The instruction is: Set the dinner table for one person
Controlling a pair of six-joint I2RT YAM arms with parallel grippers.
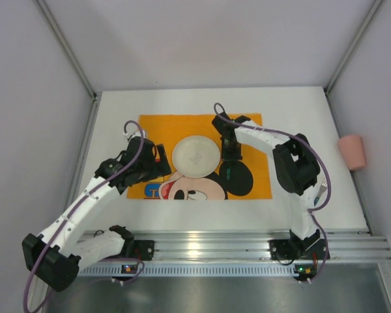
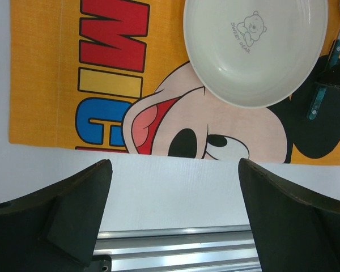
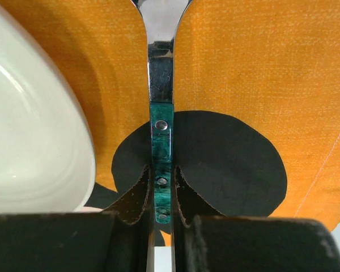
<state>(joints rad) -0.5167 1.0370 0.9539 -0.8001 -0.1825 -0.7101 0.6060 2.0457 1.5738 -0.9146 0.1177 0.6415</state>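
Observation:
On the white dinner table [image 1: 117, 117] an orange cartoon-mouse placemat [image 1: 247, 130] carries a cream plate [image 1: 195, 155] at its middle. My right gripper [image 1: 229, 156] hangs just right of the plate, shut on the green handle of a steel piece of cutlery [image 3: 161, 141]. Its head runs off the top of the right wrist view, over the placemat [image 3: 243, 68]. My left gripper [image 1: 158, 160] stands open and empty at the plate's left. In its wrist view the left gripper [image 2: 174, 170] frames bare table [image 2: 175, 187], with the plate [image 2: 255, 51] beyond.
A pink cup [image 1: 352, 152] sits at the far right, beside the table's right edge. An aluminium rail [image 1: 208, 244] runs along the near edge, by the arm bases. Frame posts rise at both back corners.

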